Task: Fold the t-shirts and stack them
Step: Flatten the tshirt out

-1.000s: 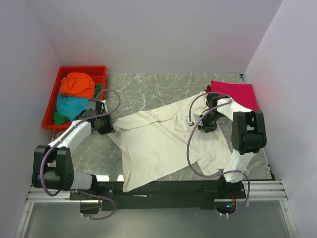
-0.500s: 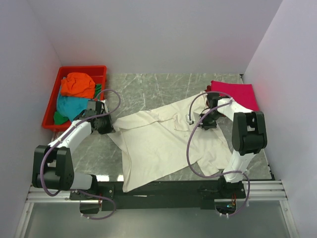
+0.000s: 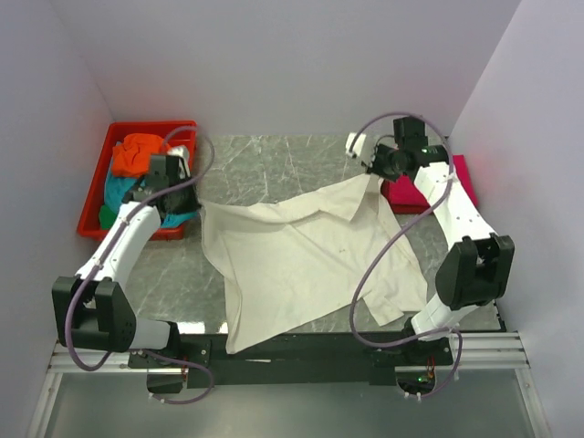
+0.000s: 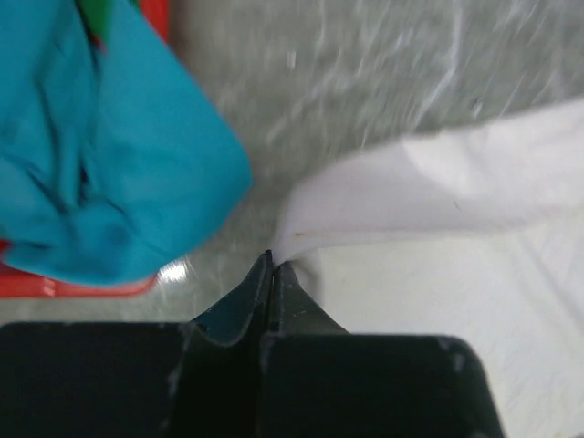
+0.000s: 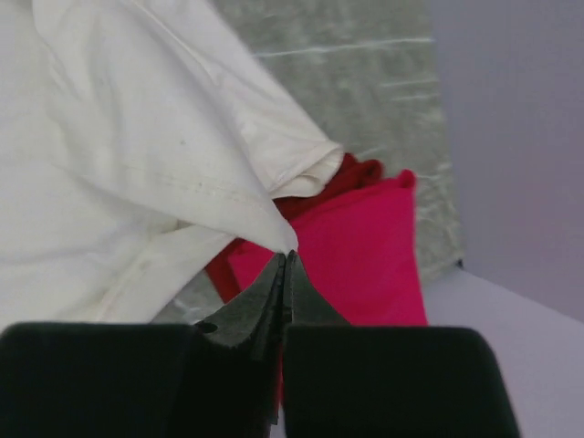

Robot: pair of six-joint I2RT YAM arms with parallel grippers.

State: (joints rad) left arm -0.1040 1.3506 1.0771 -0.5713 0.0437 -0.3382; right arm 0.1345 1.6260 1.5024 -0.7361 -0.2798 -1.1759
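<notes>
Grippers, two, both closed on cloth. Left gripper (image 4: 271, 262): we record its jaws pressed together on a pinched point of the cream-white t-shirt (image 3: 292, 265), at that shirt's far-left corner, just to the right of the red tray (image 3: 151, 125). Right gripper (image 5: 285, 255): jaws likewise closed on a point of the same shirt, at its far-right corner, with the cloth falling away to the left of the pinch in soft folds. Between the two pinches we note the shirt's far edge running across the marbled table (image 3: 274, 160). The rest of the shirt lies spread and creased over the middle of the table, and one tip reaches the near edge. Beyond the right gripper, at the far right by the wall, we list a magenta-pink t-shirt (image 5: 365, 260) lying flat, with a strip of darker red cloth (image 5: 354, 173) showing between it and the white cloth. Beside the left gripper, a teal t-shirt (image 4: 100, 173) bulges over the tray's right side. An orange t-shirt (image 3: 137, 153) sits further back in the tray, and a scrap of green cloth (image 4: 96, 14) shows next to the teal.
</notes>
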